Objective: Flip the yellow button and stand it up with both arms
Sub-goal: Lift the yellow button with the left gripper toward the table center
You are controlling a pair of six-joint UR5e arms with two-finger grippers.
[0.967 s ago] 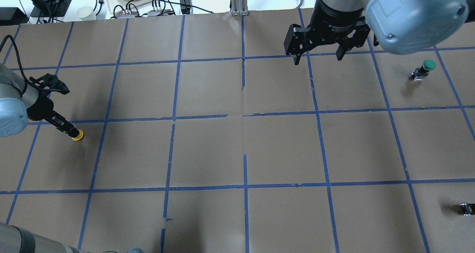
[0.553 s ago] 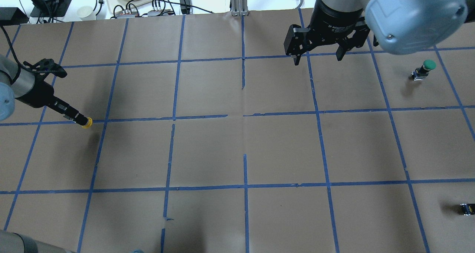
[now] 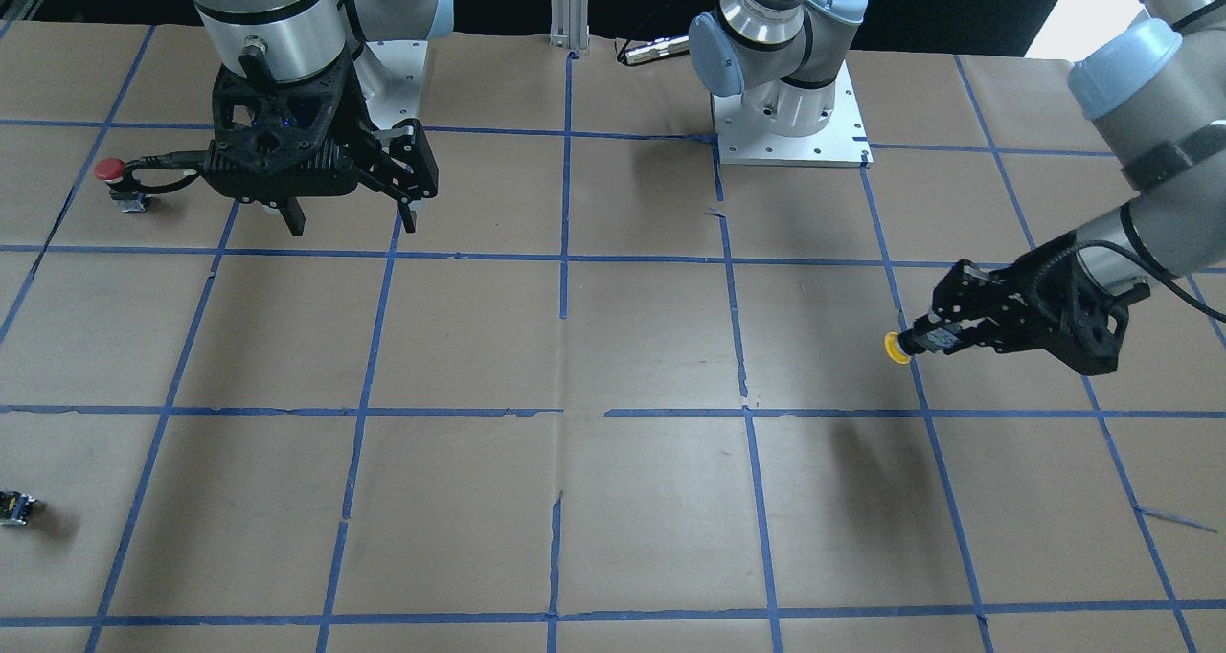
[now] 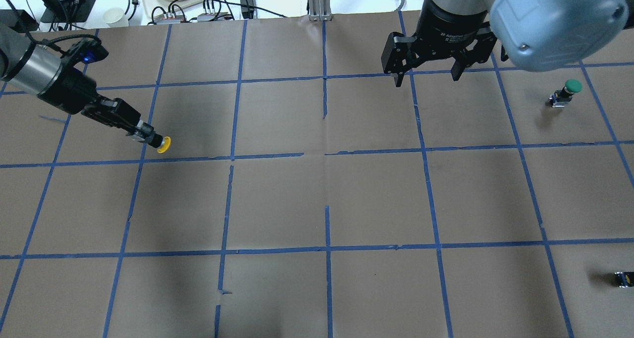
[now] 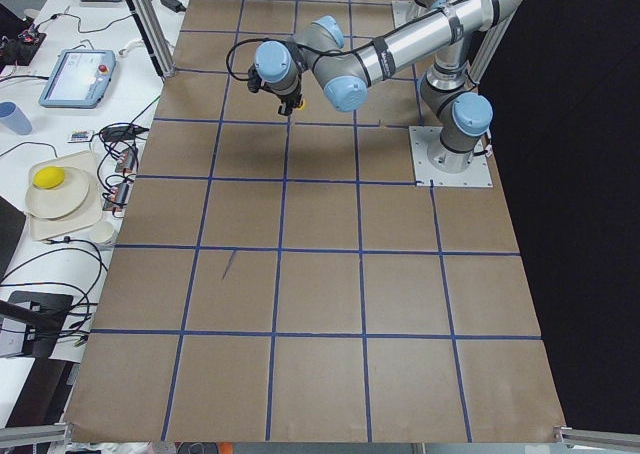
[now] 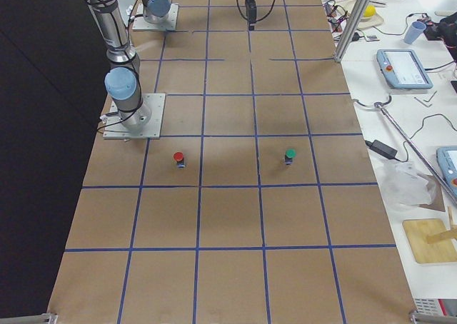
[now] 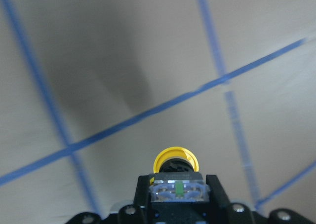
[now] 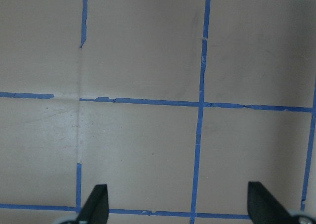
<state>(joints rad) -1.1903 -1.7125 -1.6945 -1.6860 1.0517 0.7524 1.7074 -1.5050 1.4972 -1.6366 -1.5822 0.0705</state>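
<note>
The yellow button (image 4: 163, 144) is held in my left gripper (image 4: 144, 133), which is shut on its black body. The yellow cap sticks out past the fingertips toward the table's middle, and the button lies sideways above the paper, its shadow below. In the front-facing view the cap (image 3: 896, 348) shows ahead of the left gripper (image 3: 937, 338). The left wrist view shows the cap (image 7: 175, 159) beyond the clamped body. My right gripper (image 4: 426, 79) is open and empty, hanging over the far right-centre of the table, far from the button; it also shows in the front-facing view (image 3: 352, 219).
A green-capped button (image 4: 564, 92) stands at the right side. A red-capped button (image 3: 117, 180) stands near the right gripper's cable. Its dark body shows at the near right edge. Brown paper with a blue tape grid (image 4: 327, 152) covers the table.
My left arm has moved away from the robot and toward the table's middle, carrying the yellow button with it. The right arm has barely moved.
</note>
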